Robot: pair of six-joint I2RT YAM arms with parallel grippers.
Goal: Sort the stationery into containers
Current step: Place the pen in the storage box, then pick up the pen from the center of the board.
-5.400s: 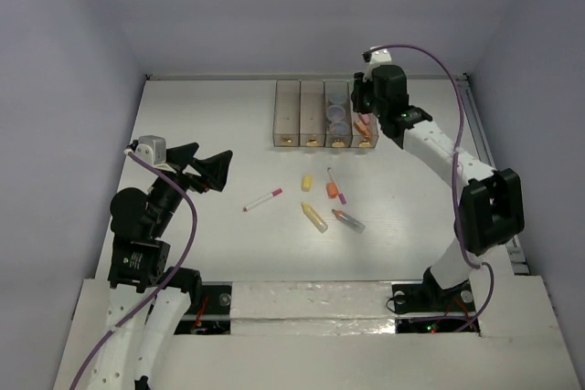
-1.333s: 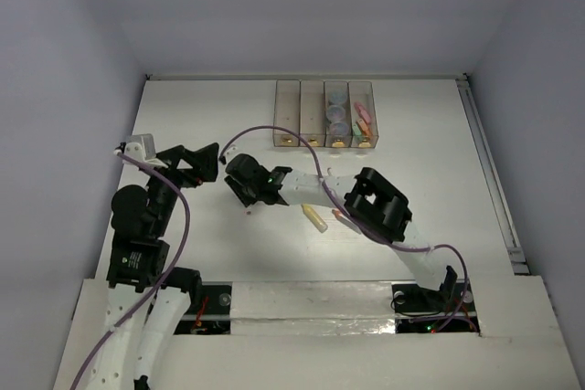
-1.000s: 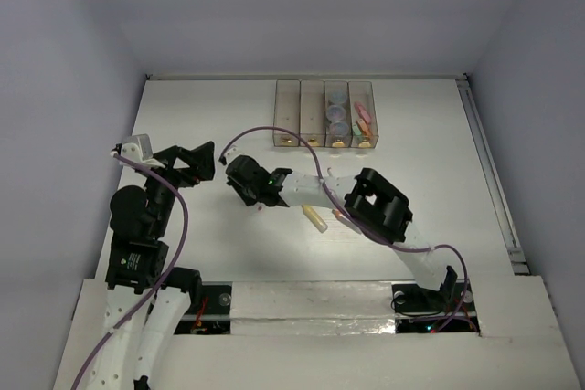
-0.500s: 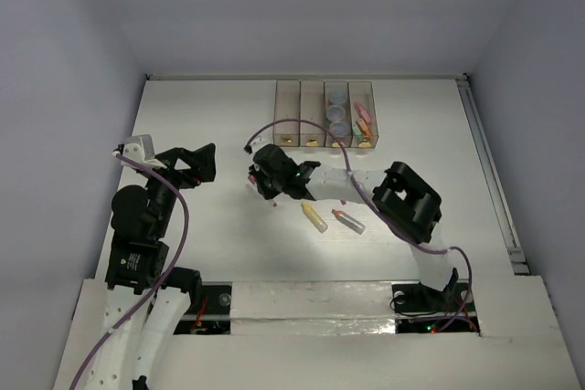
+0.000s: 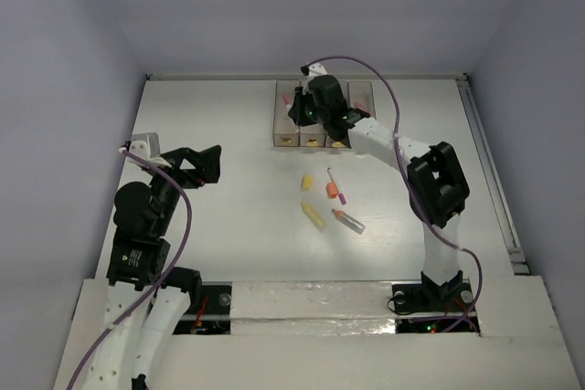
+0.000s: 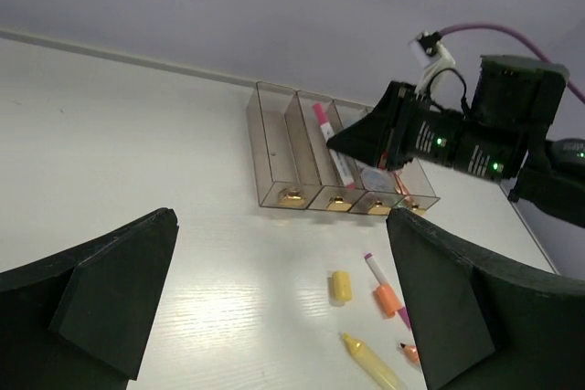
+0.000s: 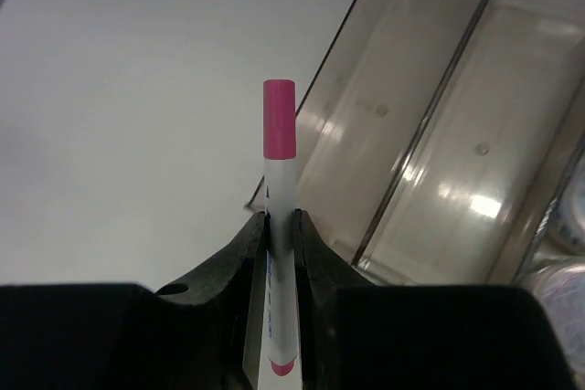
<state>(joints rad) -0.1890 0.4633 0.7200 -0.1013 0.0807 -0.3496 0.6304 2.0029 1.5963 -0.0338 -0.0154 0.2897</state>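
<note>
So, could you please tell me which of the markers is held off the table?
The white marker with the pink cap, clamped in the right hand; the yellow marker and grey marker lie on the white table.

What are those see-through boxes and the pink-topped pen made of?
The boxes look like hard, smoky-tan clear plastic: you can see through the walls, and they glint. The pen looks like smooth plastic too, probably, with a white barrel and a pink cap.

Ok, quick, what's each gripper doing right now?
Left gripper: open, fingers wide apart, holding nothing.
Right gripper: shut on the pink-capped marker.
</note>
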